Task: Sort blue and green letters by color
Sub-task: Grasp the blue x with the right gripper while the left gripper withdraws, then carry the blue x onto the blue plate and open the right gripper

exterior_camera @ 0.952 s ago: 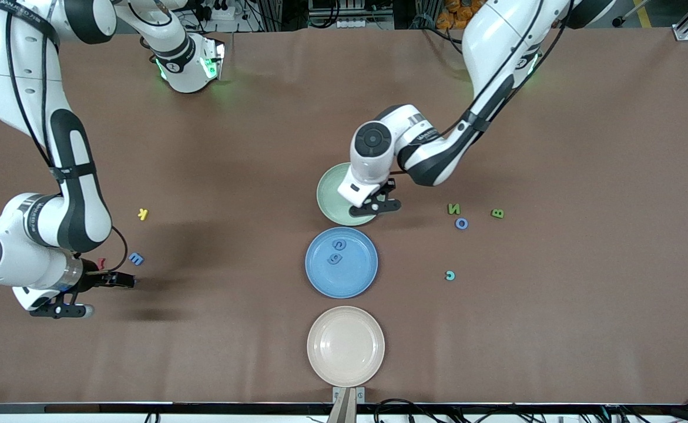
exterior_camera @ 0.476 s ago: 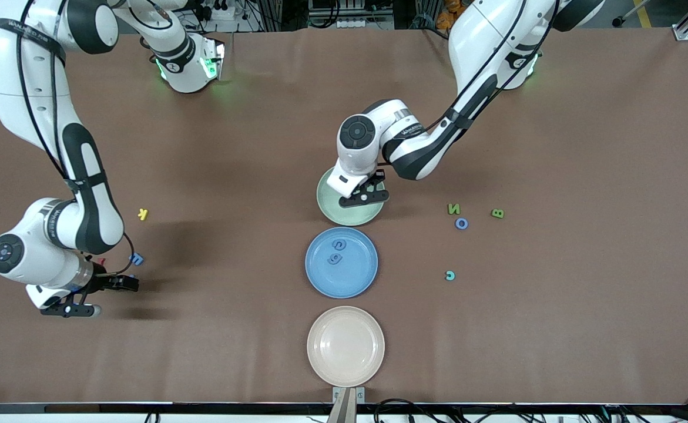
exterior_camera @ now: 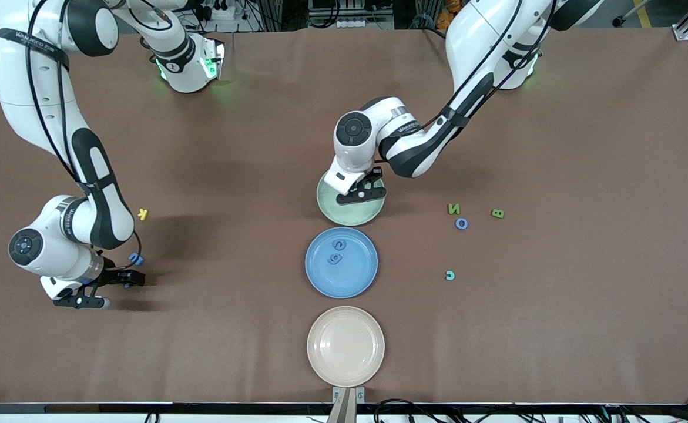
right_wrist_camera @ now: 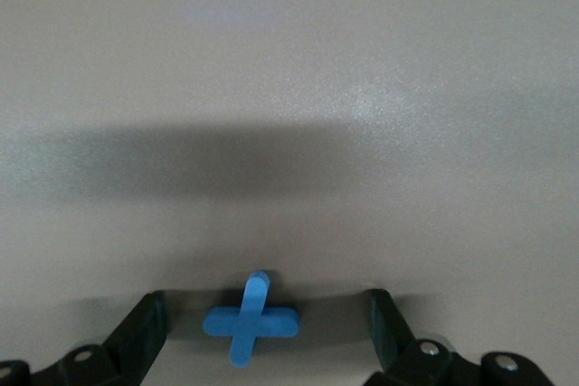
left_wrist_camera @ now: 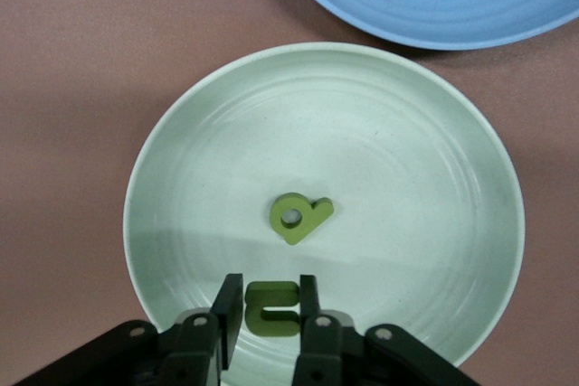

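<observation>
- Left hand (left_wrist_camera: 264,321) has travelled over the green plate (left_wrist_camera: 181,160) and hangs low there, fingers clamped on a green letter (left_wrist_camera: 271,308); another green piece (left_wrist_camera: 298,217) lies just ahead.
- Right hand (right_wrist_camera: 262,332), fingers wide apart, has crept onto a blue letter (right_wrist_camera: 250,321) on the bench.
- Drop looks imminent.
</observation>
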You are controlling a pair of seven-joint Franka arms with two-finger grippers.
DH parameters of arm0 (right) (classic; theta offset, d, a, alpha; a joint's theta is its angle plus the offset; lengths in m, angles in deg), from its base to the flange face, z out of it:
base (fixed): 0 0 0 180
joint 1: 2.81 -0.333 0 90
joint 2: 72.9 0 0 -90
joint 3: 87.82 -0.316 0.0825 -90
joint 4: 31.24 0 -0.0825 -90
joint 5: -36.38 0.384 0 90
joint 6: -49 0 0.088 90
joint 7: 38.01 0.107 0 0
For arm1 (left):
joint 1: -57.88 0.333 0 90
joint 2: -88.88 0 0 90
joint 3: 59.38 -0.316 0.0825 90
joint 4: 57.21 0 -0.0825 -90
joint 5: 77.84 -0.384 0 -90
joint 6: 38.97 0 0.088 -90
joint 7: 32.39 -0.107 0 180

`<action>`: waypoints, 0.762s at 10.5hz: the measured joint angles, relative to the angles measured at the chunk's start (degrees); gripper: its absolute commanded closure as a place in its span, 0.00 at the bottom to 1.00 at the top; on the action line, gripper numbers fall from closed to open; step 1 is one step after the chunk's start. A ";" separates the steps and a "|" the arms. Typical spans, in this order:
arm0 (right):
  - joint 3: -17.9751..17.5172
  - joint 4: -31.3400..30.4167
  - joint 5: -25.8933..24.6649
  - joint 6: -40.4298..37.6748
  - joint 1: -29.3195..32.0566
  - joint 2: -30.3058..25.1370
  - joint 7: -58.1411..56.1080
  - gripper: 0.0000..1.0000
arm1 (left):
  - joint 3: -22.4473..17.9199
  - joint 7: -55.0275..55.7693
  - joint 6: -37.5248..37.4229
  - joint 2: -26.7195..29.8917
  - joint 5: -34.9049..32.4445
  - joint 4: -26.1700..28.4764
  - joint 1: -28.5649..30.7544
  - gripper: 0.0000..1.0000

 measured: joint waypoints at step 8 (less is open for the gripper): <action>-0.22 -0.29 0.07 0.49 0.09 -0.73 0.10 0.54 | -2.83 -4.24 -1.72 5.51 -0.01 -2.77 11.58 0.00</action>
